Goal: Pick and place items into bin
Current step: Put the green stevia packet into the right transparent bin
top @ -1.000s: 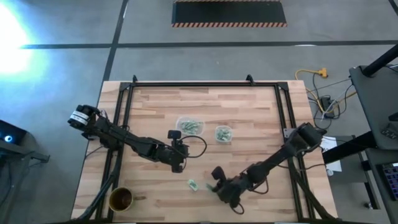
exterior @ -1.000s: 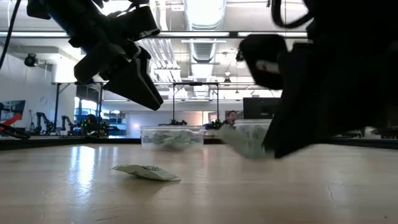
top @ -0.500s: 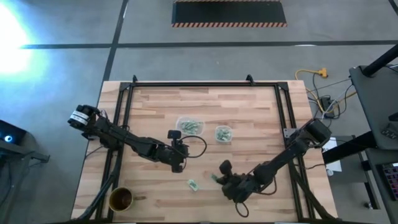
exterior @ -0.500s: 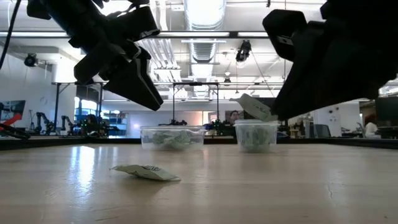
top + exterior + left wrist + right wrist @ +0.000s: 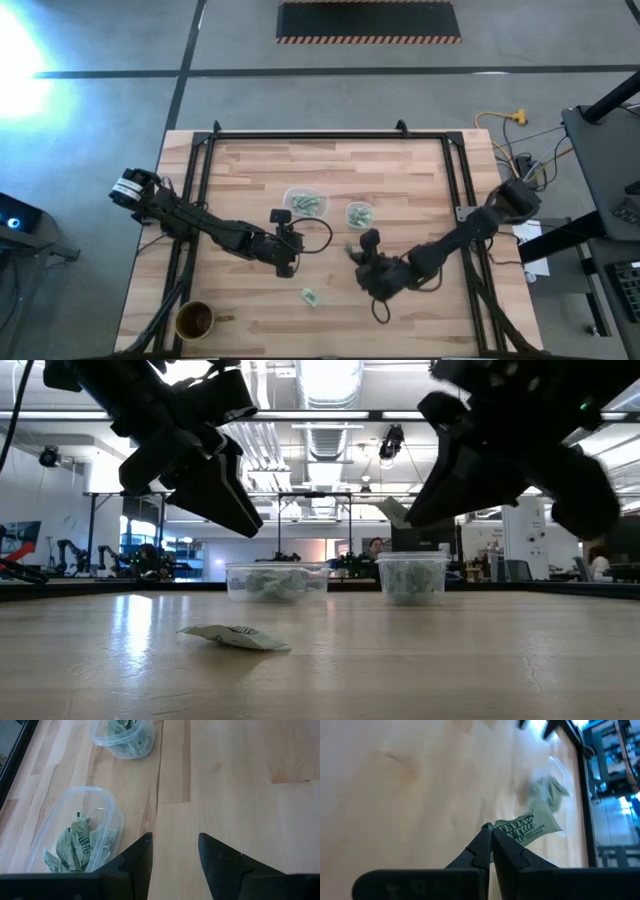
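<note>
The items are small pale green and white crinkled packets. One packet [image 5: 529, 827] hangs from my right gripper [image 5: 491, 834], which is shut on it above the table [image 5: 351, 250], near the small clear tub [image 5: 359, 215]. Another packet [image 5: 311, 297] lies flat on the wood toward the near edge [image 5: 236, 637]. Several more fill the wide clear tub [image 5: 305, 202] and the small tub [image 5: 411, 577]. My left gripper [image 5: 175, 855] hovers open above the table beside the wide tub [image 5: 80, 837], touching nothing. My right gripper pinches the packet by one corner [image 5: 496, 827] between its two fingertips [image 5: 481, 842]. The packet is lifted clear of the table and sticks out past the fingertips [image 5: 397, 511], tilted, above the height of the tub rims.
A round brown cup [image 5: 194, 320] stands at the table's near left corner. A black frame [image 5: 300, 135] runs along the far and side edges. Bare wood lies between the loose packet and the tubs, and along the near edge.
My right gripper, shut on the packet throughout, has risen from just above the table near the near edge and moved toward the far edge, toward the small tub. The packet has gone up with it, clear of the wood.
</note>
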Robot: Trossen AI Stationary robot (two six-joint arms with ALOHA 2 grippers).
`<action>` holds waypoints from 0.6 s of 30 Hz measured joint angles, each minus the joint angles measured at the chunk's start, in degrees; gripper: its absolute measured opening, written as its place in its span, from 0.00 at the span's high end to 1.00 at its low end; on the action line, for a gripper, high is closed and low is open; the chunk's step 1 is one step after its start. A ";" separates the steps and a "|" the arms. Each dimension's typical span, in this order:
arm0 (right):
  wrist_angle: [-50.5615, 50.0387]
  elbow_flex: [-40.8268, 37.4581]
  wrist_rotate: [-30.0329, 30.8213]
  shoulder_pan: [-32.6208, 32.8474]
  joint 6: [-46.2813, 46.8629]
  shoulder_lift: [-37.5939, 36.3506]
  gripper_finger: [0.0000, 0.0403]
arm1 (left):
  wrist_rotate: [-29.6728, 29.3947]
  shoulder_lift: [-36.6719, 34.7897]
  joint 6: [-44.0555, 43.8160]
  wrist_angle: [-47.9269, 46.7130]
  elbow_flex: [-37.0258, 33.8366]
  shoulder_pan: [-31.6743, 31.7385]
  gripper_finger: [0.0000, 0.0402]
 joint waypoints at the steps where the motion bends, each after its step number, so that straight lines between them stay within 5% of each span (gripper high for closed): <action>1: -0.33 -0.71 -0.02 -0.75 0.00 -0.77 0.98 | 0.00 0.00 0.00 0.04 -0.04 0.00 0.65; 11: -0.30 -7.51 -0.95 -9.43 -0.08 -10.04 0.98 | -0.02 0.00 0.04 0.72 -0.19 0.02 0.65; 18: 0.91 -11.38 -7.53 -16.70 1.92 -15.24 0.98 | -0.16 0.00 0.44 1.88 -0.78 0.16 0.65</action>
